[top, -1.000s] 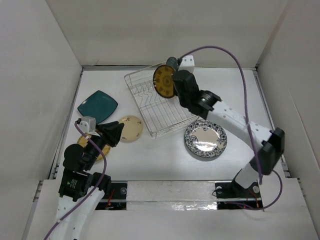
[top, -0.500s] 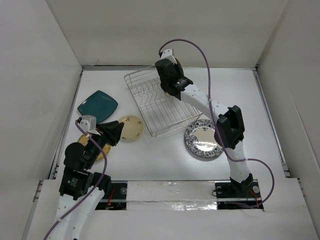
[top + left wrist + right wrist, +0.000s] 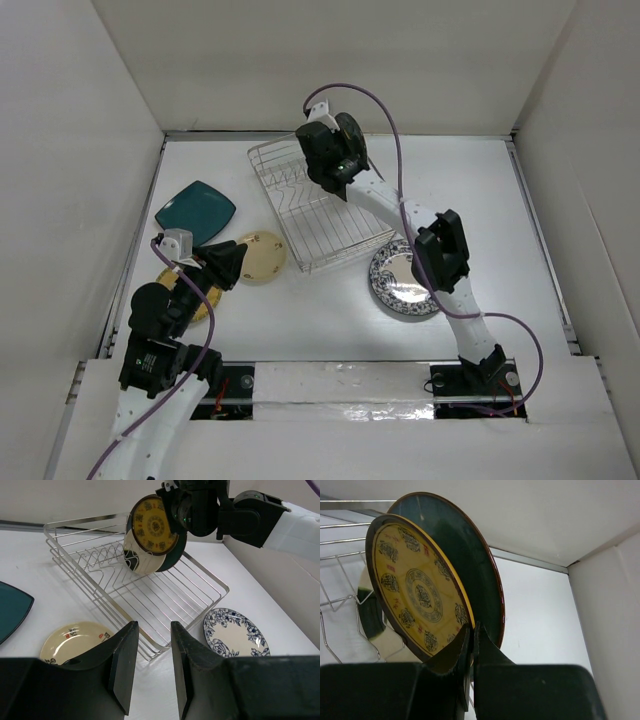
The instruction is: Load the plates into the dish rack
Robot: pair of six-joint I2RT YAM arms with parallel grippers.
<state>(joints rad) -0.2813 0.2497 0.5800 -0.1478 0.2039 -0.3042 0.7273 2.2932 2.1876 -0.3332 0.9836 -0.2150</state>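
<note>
My right gripper [image 3: 472, 626] is shut on the right-hand rim of the gold-brown round plate [image 3: 415, 587] and holds it upright over the far end of the silver wire dish rack [image 3: 345, 256]. A dark teal round plate [image 3: 470, 545] stands close behind it. In the left wrist view the gold plate [image 3: 152, 527], the teal plate [image 3: 176, 555] and a cream plate [image 3: 134, 562] stand together in the rack [image 3: 200, 575]. From above, the right wrist [image 3: 327, 160] hides them. My left gripper [image 3: 152, 625] is open and empty, near the table's front left [image 3: 225, 262].
On the table lie a teal rounded-square plate [image 3: 195, 212], a cream round plate [image 3: 262, 255] right of my left gripper, a blue-and-white patterned plate [image 3: 400, 285] right of the rack, and a yellowish plate [image 3: 200, 305] partly under my left arm. White walls enclose the table.
My right arm swung the gold-brown plate from above the rack's far right edge to its far end and turned the wrist over it. My left arm has not moved.
</note>
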